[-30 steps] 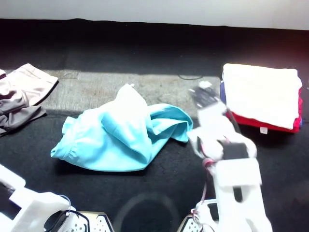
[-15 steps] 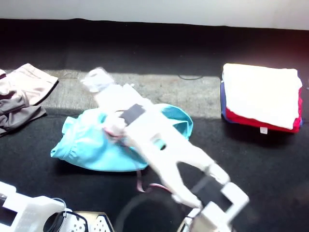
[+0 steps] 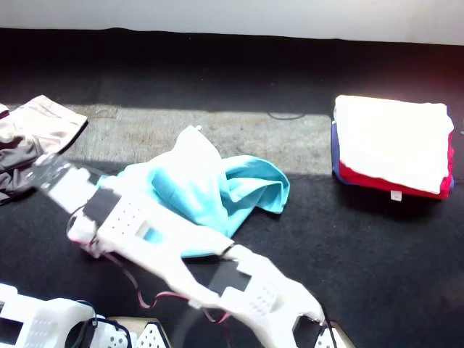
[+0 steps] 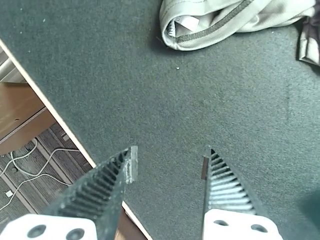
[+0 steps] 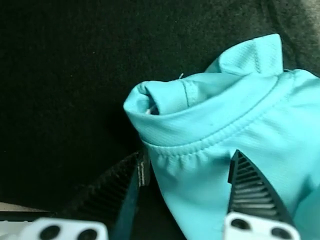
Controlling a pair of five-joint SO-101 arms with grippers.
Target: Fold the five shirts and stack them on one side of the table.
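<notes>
1. High view: crumpled near the middle of the table [image 3: 406, 239], a turquoise shirt [image 3: 210, 192]. On the table's right side, well apart from it, a stack of folded shirts [image 3: 391, 138], white on top, red and blue beneath. At the left edge, a loose grey-beige shirt [image 3: 40, 134]. Stretched low across the front of the table from lower right to left, the right arm [image 3: 181, 250]. Right gripper [image 3: 47, 170] at the turquoise shirt's left end, between that shirt and the grey-beige one.
2. Left wrist view: left gripper [image 4: 170, 155] released, toothed fingers wide apart, nothing held. Poised above bare table [image 4: 225, 100], close to its edge. Past that edge, floor [image 4: 30, 145] with cables [image 4: 25, 167]. Grey-beige shirt [image 4: 220, 22] well apart from the fingertips.
3. Right wrist view: right gripper [image 5: 190, 160] released, fingers spread, nothing clamped. Hemmed edge of the turquoise shirt [image 5: 225, 110] between them, its rolled corner just ahead of the fingertips. One finger over dark table [image 5: 60, 75] beside the cloth, the other over the cloth. Contact with the fabric: cannot tell.
</notes>
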